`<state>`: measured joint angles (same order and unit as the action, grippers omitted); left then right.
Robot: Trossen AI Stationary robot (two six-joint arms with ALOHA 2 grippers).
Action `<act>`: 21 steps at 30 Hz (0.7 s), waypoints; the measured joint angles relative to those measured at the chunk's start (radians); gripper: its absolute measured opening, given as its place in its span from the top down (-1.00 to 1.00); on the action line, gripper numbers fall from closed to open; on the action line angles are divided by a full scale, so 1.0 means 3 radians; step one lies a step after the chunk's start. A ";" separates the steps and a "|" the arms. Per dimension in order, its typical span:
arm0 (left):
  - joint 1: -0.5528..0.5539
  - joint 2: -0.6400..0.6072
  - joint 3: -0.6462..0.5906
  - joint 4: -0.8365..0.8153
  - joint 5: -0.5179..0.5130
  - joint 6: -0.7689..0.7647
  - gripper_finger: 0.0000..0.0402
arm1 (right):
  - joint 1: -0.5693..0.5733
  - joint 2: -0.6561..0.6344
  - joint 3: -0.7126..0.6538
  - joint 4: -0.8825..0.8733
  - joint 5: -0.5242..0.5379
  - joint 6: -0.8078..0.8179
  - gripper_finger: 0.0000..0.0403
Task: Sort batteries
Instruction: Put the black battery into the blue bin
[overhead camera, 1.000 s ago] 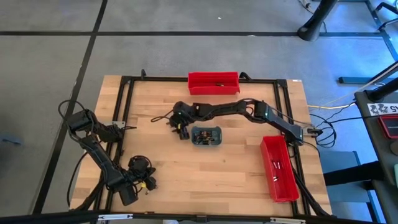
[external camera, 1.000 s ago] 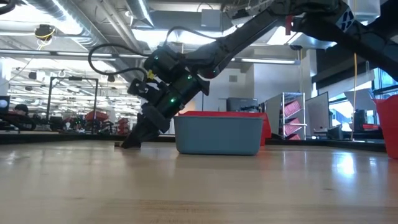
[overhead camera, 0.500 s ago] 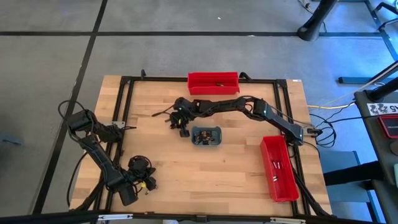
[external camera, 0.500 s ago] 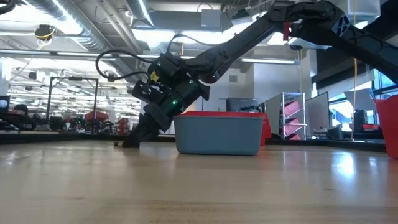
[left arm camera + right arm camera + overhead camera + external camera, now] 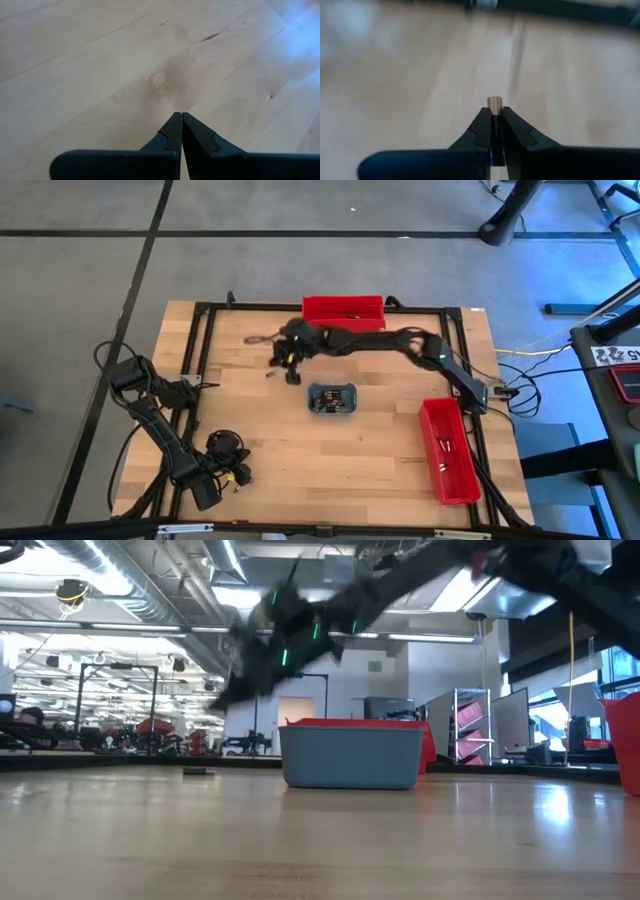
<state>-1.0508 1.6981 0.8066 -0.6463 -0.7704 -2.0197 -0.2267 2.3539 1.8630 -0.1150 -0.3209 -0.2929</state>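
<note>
Your right end effector (image 5: 495,117) is clamped on a copper-tipped battery (image 5: 494,104), raised above the surface (image 5: 260,435) near the far red bin (image 5: 343,310). Your left end effector (image 5: 177,122) rests pinched together at the near left corner.

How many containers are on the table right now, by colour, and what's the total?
Red bins: 2 (one at the table's back edge, one along its right edge)
Grey-blue tray: 1 (near the middle of the table)
Total: 3
</note>
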 joint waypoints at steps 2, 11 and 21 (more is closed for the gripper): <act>0.0000 0.0000 0.0000 0.0012 0.0000 0.0000 1.00 | 0.0003 -0.0233 0.0027 -0.0153 -0.0031 -0.0081 0.91; 0.0000 0.0000 0.0000 -0.0004 -0.0006 0.0011 1.00 | 0.0206 -0.1079 0.0004 -0.2402 -0.0191 -0.0591 0.91; 0.0007 0.0000 -0.0001 -0.0042 -0.0470 0.0070 1.00 | 0.0788 -0.1614 -0.1513 -0.1531 0.1021 0.0461 0.90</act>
<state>-1.0486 1.6981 0.8063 -0.6590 -0.9113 -1.9987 0.0097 1.8698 1.4092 -0.5742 -0.0145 -0.1547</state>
